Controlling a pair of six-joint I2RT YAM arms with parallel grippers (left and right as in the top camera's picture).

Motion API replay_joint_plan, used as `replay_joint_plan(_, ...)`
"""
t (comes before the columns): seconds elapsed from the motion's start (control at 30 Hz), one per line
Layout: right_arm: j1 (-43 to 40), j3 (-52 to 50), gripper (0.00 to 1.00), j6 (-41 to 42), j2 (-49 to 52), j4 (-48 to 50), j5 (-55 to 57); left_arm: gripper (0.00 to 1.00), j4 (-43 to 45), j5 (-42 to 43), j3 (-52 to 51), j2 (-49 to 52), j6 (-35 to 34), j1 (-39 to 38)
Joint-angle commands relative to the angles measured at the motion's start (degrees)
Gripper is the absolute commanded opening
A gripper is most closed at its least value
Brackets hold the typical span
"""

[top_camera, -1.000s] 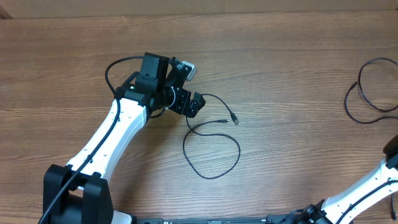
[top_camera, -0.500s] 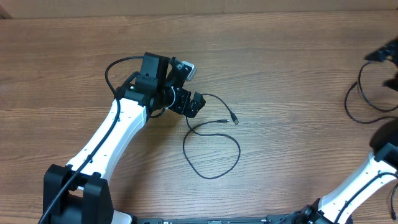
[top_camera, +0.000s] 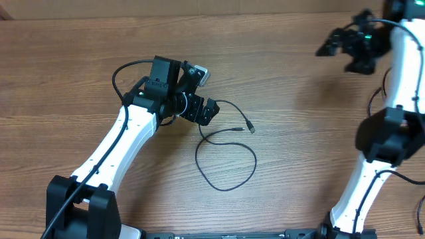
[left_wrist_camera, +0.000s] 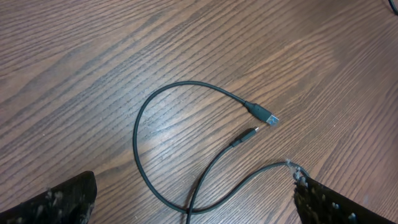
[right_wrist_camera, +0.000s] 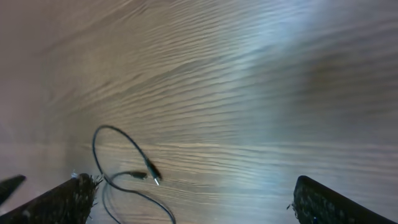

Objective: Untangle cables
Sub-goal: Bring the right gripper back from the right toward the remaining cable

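**Both claws wide; two cables lying apart on the table**

Left claw (top_camera: 203, 111): raised over the table (top_camera: 299, 166), left of centre. Jaws wide, gripping nothing. In the left wrist view, fingers (left_wrist_camera: 59, 202) at the two bottom corners, with bare wood and cable between them.

Centre cable (top_camera: 255, 159): flat on the wood, just right of and below left claw, in one open loop toward the near edge. Flat plug (left_wrist_camera: 266, 116) and small plug (left_wrist_camera: 247, 133) close together, not touching, both on the wood. One strand running up to the tip of the right-hand finger; touching or not, cannot tell.

Right claw (top_camera: 337, 53): raised over the far right of the table, well apart from both cables. Jaws wide, empty. Right wrist view blurred: fingers (right_wrist_camera: 326, 200) at the bottom corners, wood grain between, and a thin cable loop with plug ends at lower left.

Right cable (top_camera: 370, 101): at the table's right edge, mostly hidden behind right arm (top_camera: 402, 66). Only short curved bits in sight. Well apart from centre cable; no contact with either claw visible.
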Motion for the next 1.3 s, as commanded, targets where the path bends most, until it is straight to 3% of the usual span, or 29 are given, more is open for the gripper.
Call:
replay_joint_plan(0.0,3.98,-0.11,1.00,-2.56,0.39,0.61,2.05,1.00,0.02,-0.35,0.55,-0.31,0.66,0.55)
replay_joint_plan(0.5,16.87,-0.11,1.00,-3.32,0.39,1.68,2.08,1.00,0.02,-0.35,0.55,-0.31,0.66,0.55)
replay_joint_plan(0.93,21.79,-0.31,1.00,-3.32,0.39,1.88,2.05,1.00,0.66,-0.90,0.55,-0.31,0.70,0.55)
replay_joint_plan(1.13,22.08,-0.33,1.00,-3.32,0.39,-0.68,2.08,1.00,-0.42,-17.77,0.55,-0.31,0.68,1.18)
replay_joint_plan(1.27,22.08,-0.35,1.00,-3.34,0.39,-0.39,2.05,0.99,-0.42,-20.31,0.55,-0.31,0.70,3.17)
